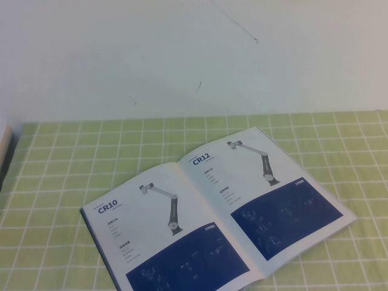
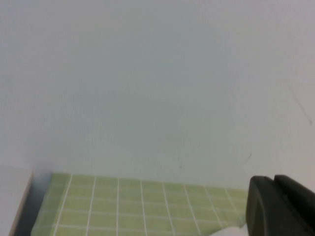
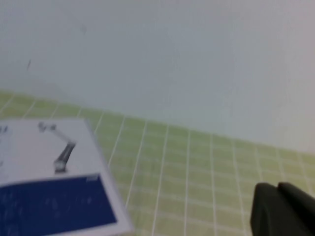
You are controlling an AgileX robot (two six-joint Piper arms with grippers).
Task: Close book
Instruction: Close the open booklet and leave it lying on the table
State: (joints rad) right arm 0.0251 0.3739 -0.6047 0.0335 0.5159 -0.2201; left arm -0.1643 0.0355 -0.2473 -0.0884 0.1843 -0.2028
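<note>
An open book lies flat on the green checked tablecloth, turned at an angle. Its white pages show robot arms headed CR10 and CR12, with dark blue blocks below. Neither gripper appears in the high view. In the left wrist view my left gripper is held above the cloth, its black fingers pressed together on nothing. A white corner of the book shows just beside it. In the right wrist view my right gripper is also shut and empty. It hangs off to the side of the book's right page.
A plain white wall rises behind the table. A pale board edge stands at the table's far left. Bare cloth surrounds the book on its far, left and right sides.
</note>
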